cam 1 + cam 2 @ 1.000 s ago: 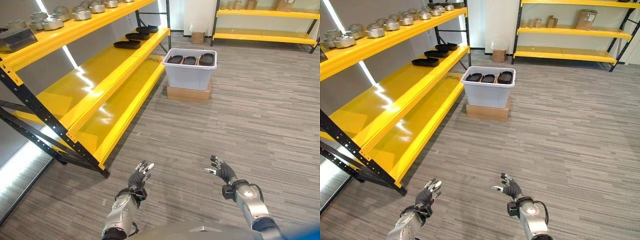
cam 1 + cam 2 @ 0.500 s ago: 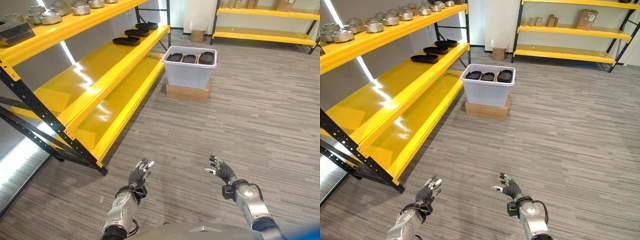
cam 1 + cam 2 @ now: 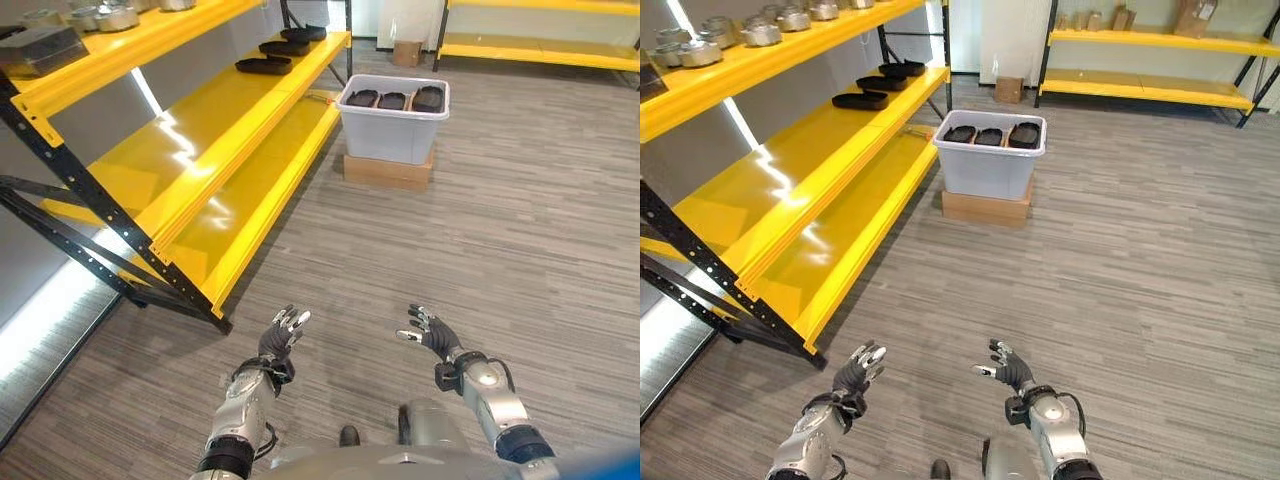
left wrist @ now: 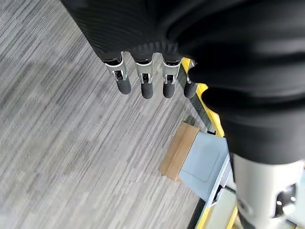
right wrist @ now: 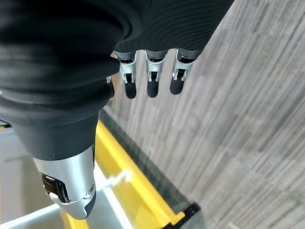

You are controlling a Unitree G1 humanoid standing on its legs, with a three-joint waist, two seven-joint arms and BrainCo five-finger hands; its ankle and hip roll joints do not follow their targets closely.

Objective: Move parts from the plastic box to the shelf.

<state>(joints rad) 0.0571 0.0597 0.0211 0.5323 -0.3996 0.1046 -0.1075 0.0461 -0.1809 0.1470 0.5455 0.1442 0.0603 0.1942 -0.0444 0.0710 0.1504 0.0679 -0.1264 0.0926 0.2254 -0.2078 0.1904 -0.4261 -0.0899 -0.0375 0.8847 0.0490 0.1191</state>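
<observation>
Both hands empty, left hand point(image 3: 279, 339) and right hand point(image 3: 432, 334) fingers spread over the floor point(image 3: 520, 220), well apart from the plastic box point(image 3: 393, 125) holding dark parts point(image 3: 392, 100) beside the yellow shelf point(image 3: 200, 130) ahead.

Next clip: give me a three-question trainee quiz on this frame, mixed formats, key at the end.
1. True or false: the left hand holds a part.
2. The plastic box stands on: A) a cardboard base B) the yellow shelf C) bare floor.
3. How many black parts show in the box?

Key
1. False; the left hand and the right hand are open and empty, fingers straight.
2. A.
3. Three.
</observation>
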